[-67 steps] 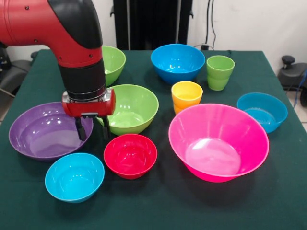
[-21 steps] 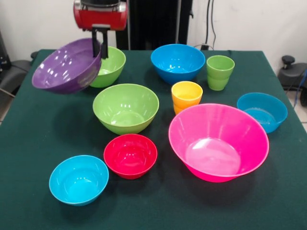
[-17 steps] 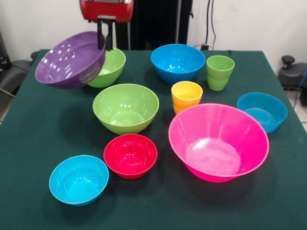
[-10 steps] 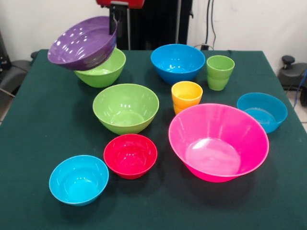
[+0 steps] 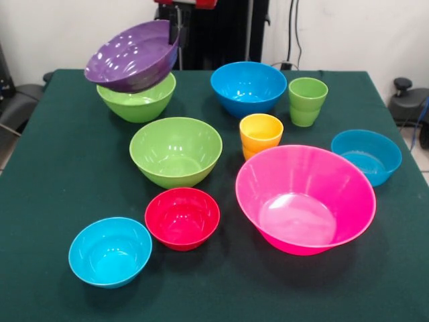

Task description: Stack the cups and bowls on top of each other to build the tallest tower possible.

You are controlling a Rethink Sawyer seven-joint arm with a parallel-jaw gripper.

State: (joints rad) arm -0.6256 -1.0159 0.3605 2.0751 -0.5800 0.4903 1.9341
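Note:
My gripper (image 5: 178,19) shows at the top edge, shut on the rim of the large purple bowl (image 5: 133,55). The bowl hangs tilted in the air, just above a lime green bowl (image 5: 136,100) at the far left. A second lime green bowl (image 5: 175,150) sits mid-table. The huge pink bowl (image 5: 305,197) is at the right front. A blue bowl (image 5: 248,87) stands at the back, another blue bowl (image 5: 366,155) at the right. The red bowl (image 5: 182,217) and the cyan bowl (image 5: 110,250) are in front. The yellow-orange cup (image 5: 261,133) and the light green cup (image 5: 308,100) stand upright.
The dark green table (image 5: 60,168) carries everything. A black stand (image 5: 214,33) rises behind the table's far edge. Dark equipment (image 5: 409,100) sits off the table's right side.
The gripper closed on the purple bowl's rim at the front left, lifted it and carried it to the back. In the last second it moved rightward above the far lime green bowl.

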